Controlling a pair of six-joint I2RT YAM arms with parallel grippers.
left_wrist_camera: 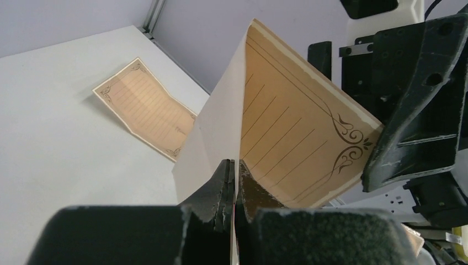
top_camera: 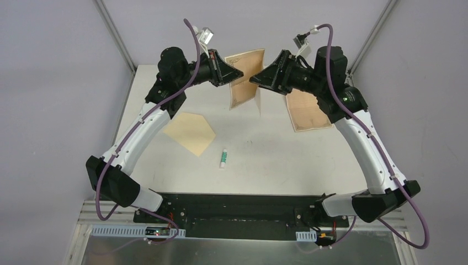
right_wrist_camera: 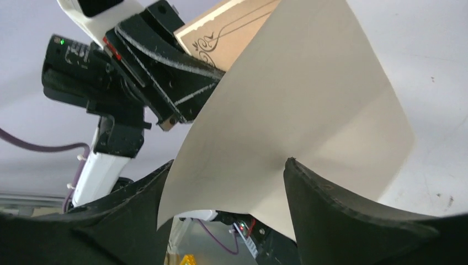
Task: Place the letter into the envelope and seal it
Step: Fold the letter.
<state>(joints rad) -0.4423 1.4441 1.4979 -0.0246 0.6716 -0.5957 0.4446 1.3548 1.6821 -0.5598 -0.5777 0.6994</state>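
The left arm (top_camera: 138, 130) and right arm (top_camera: 364, 138) are built of white shells and black joints, with a purple cable (top_camera: 194, 55) routed along each. The left gripper (left_wrist_camera: 234, 165) and right gripper (right_wrist_camera: 227, 163) are black.

readable text: none | letter (left_wrist_camera: 287, 127): ornament only | tube (top_camera: 223, 157) label: illegible

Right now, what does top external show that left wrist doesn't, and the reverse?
Only top external: envelope and tube on the table. Only left wrist: left gripper pinched shut on the letter's edge, ruled lines and scrollwork clear. Both: the raised letter, right gripper beside it, a second sheet lying flat.
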